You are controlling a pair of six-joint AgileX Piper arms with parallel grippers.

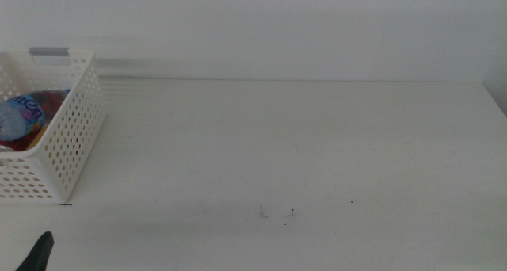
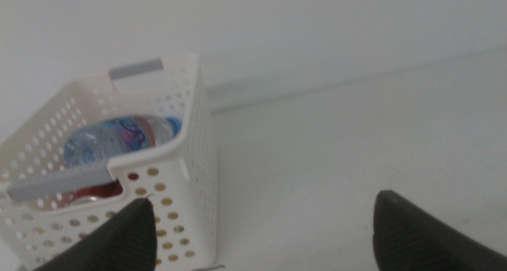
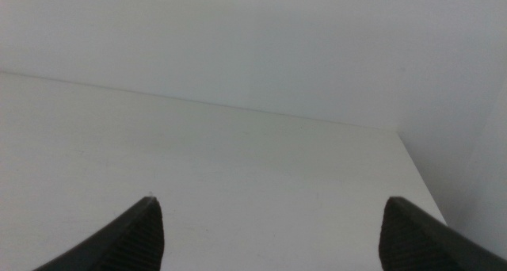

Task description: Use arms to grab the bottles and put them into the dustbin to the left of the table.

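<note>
The white perforated dustbin stands at the table's far left, with a grey strip on its rim handle. Inside it lies a clear water bottle with a blue label, and something red shows beside it. The left wrist view shows the same dustbin with the water bottle in it. My left gripper is open and empty, a short way back from the dustbin; only one jaw tip shows in the middle view, at the bottom left. My right gripper is open and empty over bare table, out of the middle view.
The white table stretches from the dustbin to its right edge, with a few dark specks near the front. A pale wall runs behind the table's far edge.
</note>
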